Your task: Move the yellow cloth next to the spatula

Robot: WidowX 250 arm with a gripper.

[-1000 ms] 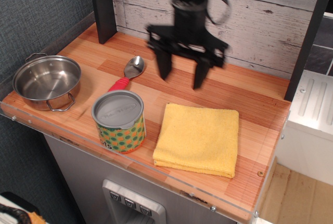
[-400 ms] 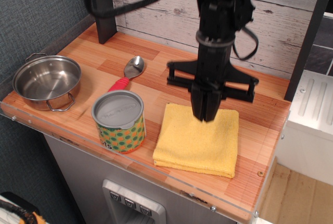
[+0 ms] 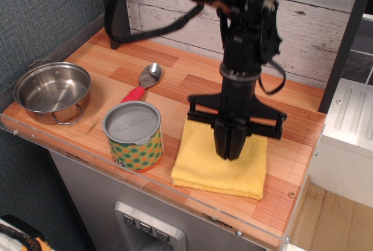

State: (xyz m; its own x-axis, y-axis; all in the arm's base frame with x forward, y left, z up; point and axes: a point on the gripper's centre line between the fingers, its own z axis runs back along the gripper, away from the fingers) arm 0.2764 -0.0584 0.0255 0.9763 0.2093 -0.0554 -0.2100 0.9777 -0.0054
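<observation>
The yellow cloth (image 3: 197, 168) lies folded flat at the front right of the wooden tabletop. The spatula (image 3: 146, 80), silver head and red handle, lies at the middle left, behind the can. My black gripper (image 3: 232, 153) points straight down over the middle of the cloth. Its fingers are together at the centre of the crossbar, and their tips are at the cloth's surface. The cloth looks flat, not lifted. I cannot see whether any fabric is pinched between the tips.
A polka-dot can (image 3: 133, 135) with a grey lid stands just left of the cloth, in front of the spatula. A steel pot (image 3: 52, 91) sits at the far left. Bare wood (image 3: 192, 73) shows right of the spatula. The table's front edge (image 3: 233, 223) is close to the cloth.
The gripper moved from behind the cloth, fingers spread, to over the cloth. Its fingers came together and it has lowered onto the cloth. The cloth has not shifted.
</observation>
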